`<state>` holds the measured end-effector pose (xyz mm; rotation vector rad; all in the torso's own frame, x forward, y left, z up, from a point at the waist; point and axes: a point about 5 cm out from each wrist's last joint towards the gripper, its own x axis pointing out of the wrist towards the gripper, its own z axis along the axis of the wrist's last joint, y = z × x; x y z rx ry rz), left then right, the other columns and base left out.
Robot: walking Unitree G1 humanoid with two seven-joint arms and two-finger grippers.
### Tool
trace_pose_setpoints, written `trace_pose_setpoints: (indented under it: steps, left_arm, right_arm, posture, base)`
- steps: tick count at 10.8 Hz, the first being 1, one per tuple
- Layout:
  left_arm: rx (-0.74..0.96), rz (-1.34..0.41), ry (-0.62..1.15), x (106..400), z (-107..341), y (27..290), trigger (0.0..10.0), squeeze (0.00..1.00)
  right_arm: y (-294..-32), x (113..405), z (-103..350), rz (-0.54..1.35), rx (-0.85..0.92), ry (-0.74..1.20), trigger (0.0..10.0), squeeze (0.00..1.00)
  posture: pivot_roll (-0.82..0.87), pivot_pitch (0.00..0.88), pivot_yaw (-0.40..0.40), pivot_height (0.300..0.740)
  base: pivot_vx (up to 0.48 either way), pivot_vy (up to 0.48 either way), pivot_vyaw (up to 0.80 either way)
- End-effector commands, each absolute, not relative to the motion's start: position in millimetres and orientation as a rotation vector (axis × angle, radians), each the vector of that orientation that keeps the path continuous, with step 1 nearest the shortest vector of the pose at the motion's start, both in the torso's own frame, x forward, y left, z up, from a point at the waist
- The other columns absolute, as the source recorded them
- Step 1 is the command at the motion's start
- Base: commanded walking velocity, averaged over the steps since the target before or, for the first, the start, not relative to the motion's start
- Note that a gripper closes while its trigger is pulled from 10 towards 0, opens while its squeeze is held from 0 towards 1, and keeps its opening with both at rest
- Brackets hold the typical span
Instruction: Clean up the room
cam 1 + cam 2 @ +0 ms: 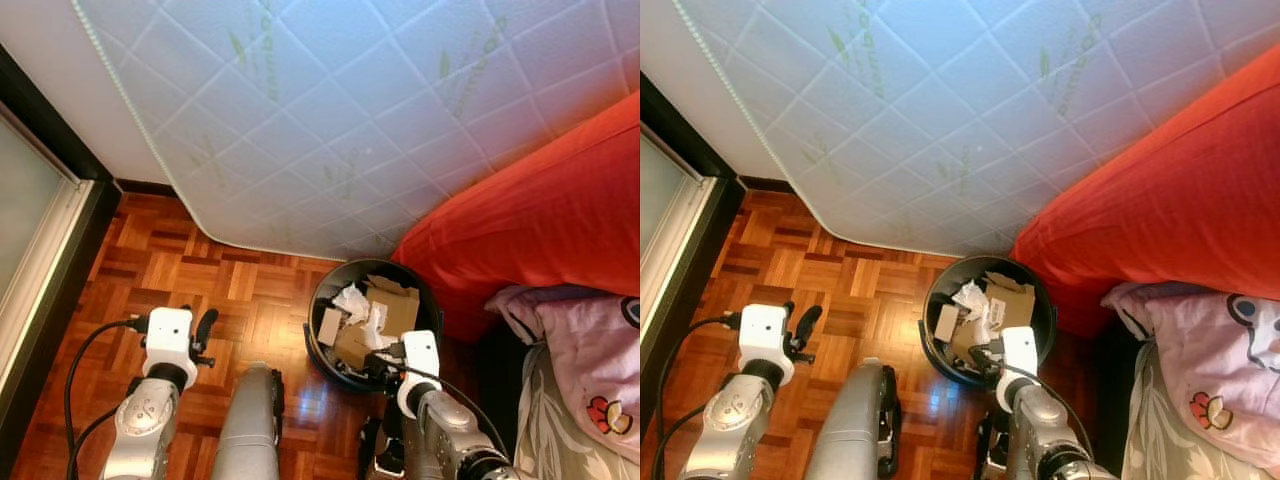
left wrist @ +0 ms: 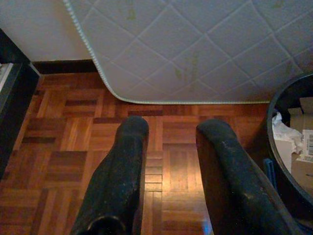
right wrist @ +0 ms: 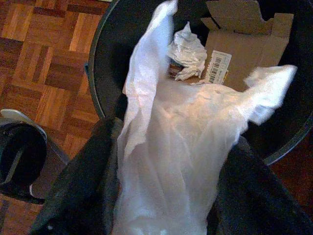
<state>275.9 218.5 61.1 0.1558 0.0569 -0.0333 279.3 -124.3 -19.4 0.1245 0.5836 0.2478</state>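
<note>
A: Right gripper releases white tissue over the black bin; left gripper spread, empty.
B: Risk: tissue clings to fingers, misses bin

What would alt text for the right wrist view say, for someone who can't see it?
The right gripper releases a crumpled white tissue from between its black fingers, above a black bin. In the bin lie a cardboard box with a barcode label and more crumpled paper; parquet floor lies beside it.
</note>
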Motion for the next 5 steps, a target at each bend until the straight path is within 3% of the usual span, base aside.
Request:
trace_pose_setpoints:
  steps: [1,3,4,5]
  left_arm:
    - [0.151,-0.033,0.115,267.0,48.5,217.9,10.0,0.0]
    - [0.151,-0.03,0.115,266.9,48.8,217.9,10.0,0.0]
    - [0.152,-0.029,0.115,266.7,48.8,217.8,10.0,0.0]
    - [0.152,-0.028,0.115,266.7,48.9,217.9,10.0,0.0]
  right_arm:
    - [-124.6,271.3,-26.4,0.239,0.141,0.611,10.0,1.0]
    - [-123.3,271.7,-25.9,0.255,0.118,0.608,10.0,1.0]
    - [-122.3,273.2,-24.6,0.262,0.101,0.604,10.0,0.61]
    - [-122.4,274.3,-23.8,0.258,0.098,0.604,10.0,0.0]
  posture:
    - [0.33,0.384,-0.044,0.627]
    - [0.33,0.384,-0.045,0.627]
    - [0.33,0.384,-0.046,0.627]
    - [0.33,0.386,-0.046,0.627]
  base:
    - [0.0,0.0,0.0]
    - [0.0,0.0,0.0]
    - [0.0,0.0,0.0]
    - [0.0,0.0,0.0]
